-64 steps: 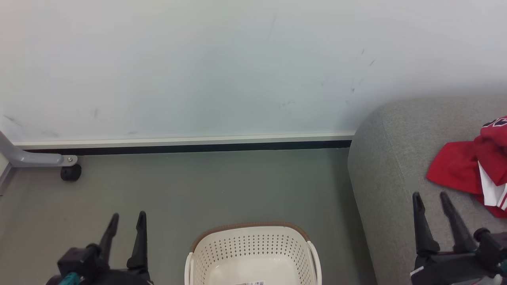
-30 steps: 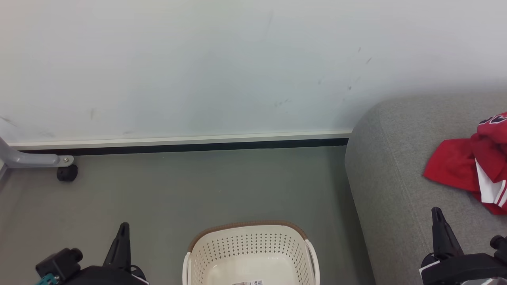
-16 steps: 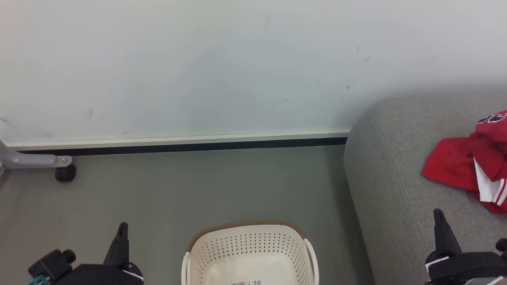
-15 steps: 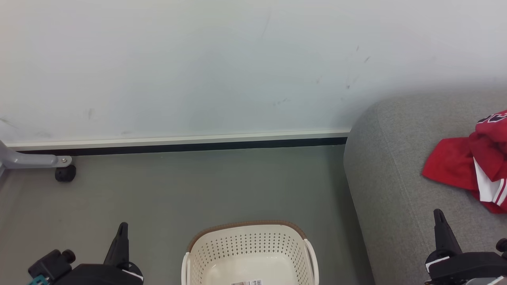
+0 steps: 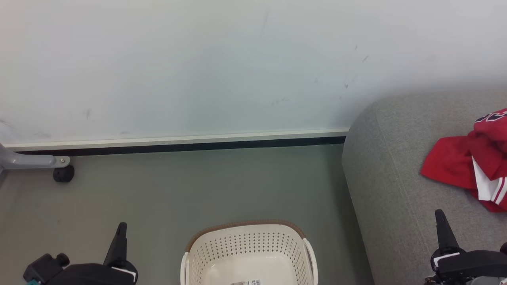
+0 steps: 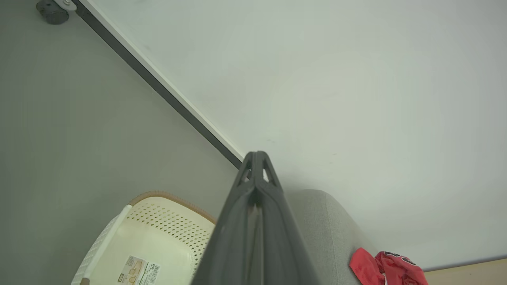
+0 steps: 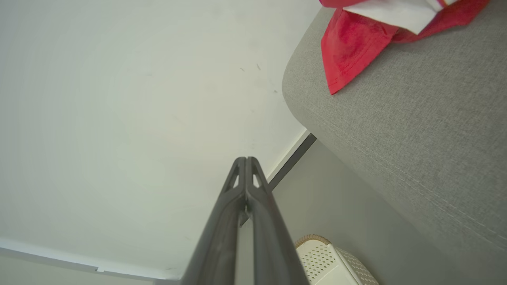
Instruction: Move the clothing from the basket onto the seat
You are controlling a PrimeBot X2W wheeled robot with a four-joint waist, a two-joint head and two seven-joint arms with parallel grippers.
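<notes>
clothing [image 5: 455,168] lies in a red heap on the seat [image 5: 388,174], at the right side of the scene. a white part with white stripes shows at its near edge, and dark numerals show at its far top. one red corner spreads flat toward the left edge of the cushion.

the basket [image 5: 245,225] stands on the floor [image 5: 198,186] in the near middle, left of the seat and apart from it. what is visible of its inside is bare: a pale bottom and a label sticker [image 6: 138,271], with no red cloth. the near part of the basket is cut off in the head view. in the left wrist view the pincer hides a piece of the bottom, so i cannot be fully sure that nothing small lies there.

the left pincer [image 6: 258,156] is clenched with nothing between its fingers, low at the near left beside the basket. the right pincer [image 7: 246,160] is also clenched and empty, low at the near right in front of the seat and apart from the clothing.

by my judgement the task is done, or almost. the garments are on the seat, the basket looks emptied, and both arms are in a pose like rest. what may be left is only a check of the hidden part of the basket.
</notes>
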